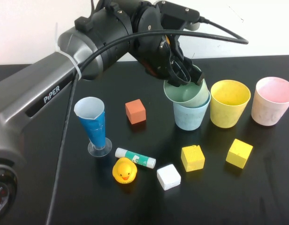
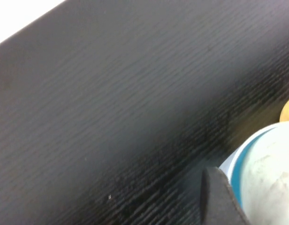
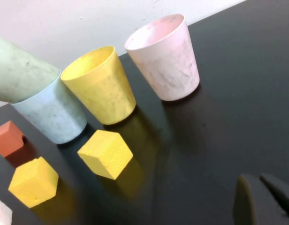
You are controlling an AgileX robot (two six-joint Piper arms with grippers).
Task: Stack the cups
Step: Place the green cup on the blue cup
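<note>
On the desk, high view: green cup [image 1: 184, 93] sits tilted inside blue cup [image 1: 191, 115]; left gripper [image 1: 182, 72] is at its rim, fingers parted, about to close on it. Yellow cup [image 1: 230, 103] and pink cup [image 1: 272, 101] stand beside, unstacked.
Left wrist view: shows only desk [image 2: 111, 117] and a cup rim.
Right wrist view: right gripper [image 3: 264, 199] waits low near the desk, fingers closed, holding nothing.
Next move: close on the green cup, then fetch the blue-green pair or the yellow cup, I think.

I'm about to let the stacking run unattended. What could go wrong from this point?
1. The green cup sits tilted in the light blue cup, not fully nested; once let go it may stay crooked or tip out.
2. The left gripper is at the green cup's rim with its fingers apart; lifting away could drag both cups into the nearby yellow cup.
The right gripper is shut, low over the table, uninvolved.
</note>
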